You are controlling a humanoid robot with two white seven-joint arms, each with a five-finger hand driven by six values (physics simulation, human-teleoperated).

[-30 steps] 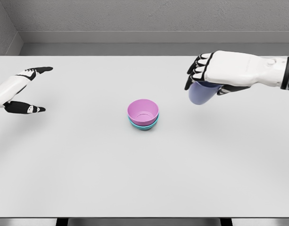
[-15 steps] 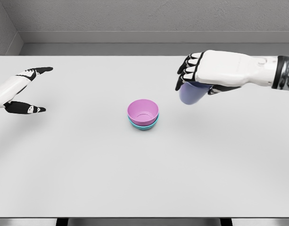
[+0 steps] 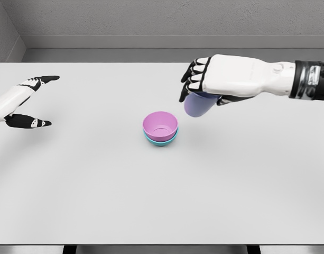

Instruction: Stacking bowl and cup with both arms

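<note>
the pink bowl (image 3: 160, 124) sits nested in a teal bowl (image 3: 160, 140) near the middle of the white table (image 3: 98, 185); of the teal one only a rim and lower edge show beneath the pink one. the bowl part of the stack thus appears done. the lilac cup (image 3: 197, 105) is not yet on the stack: it hangs in the air, up and to the right of the bowls, apart from them, with its rounded base pointing down and slightly left. what is left, by judgement, is to bring the cup over the pink bowl, lower it in and let go.

the right hand (image 3: 212, 82) holds the cup from above, black-tipped fingers (image 3: 192, 80) curled down over its upper part and clamped on it, so that the cup's rim is hidden. its forearm reaches in level from the right edge, back of the hand upward.

the left hand (image 3: 24, 100) rests at the far left of the table, well apart from the bowls, holding nothing; forefinger and thumb are spread apart, pointing right.
</note>
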